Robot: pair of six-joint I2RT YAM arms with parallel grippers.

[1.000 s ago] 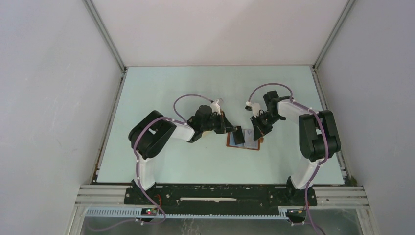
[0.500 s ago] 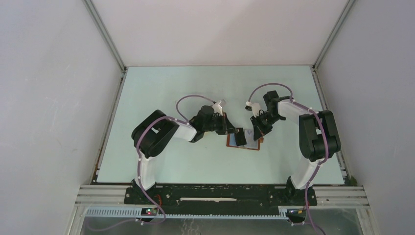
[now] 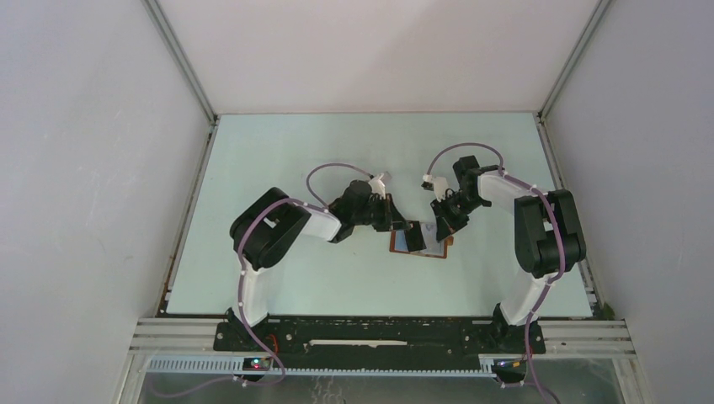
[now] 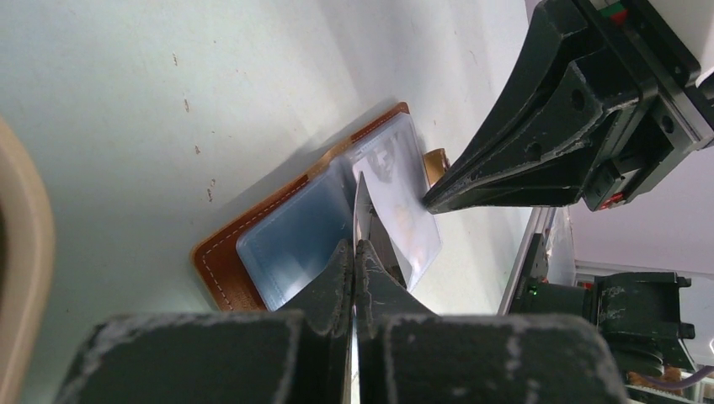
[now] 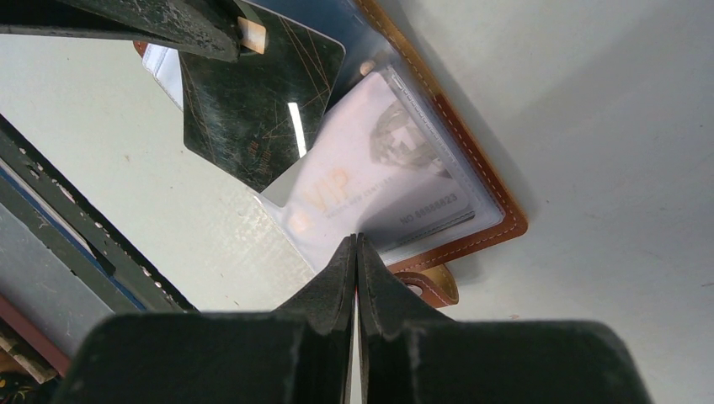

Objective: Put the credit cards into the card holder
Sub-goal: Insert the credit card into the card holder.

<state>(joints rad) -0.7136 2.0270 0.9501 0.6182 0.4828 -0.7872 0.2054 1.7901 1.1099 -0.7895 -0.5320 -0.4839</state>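
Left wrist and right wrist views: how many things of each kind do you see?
Cards: 2 clearly seen, the black card in the left pincer and the pale VIP card tucked in
Holders: 1, the card holder
Trays: 1, the tan tray, rim only
Pincers: 2, left pincer and right pincer
Total: 6

The pale card (image 5: 370, 181) in the card holder (image 5: 497, 198) reads "VIP"; its smaller print is blurred.
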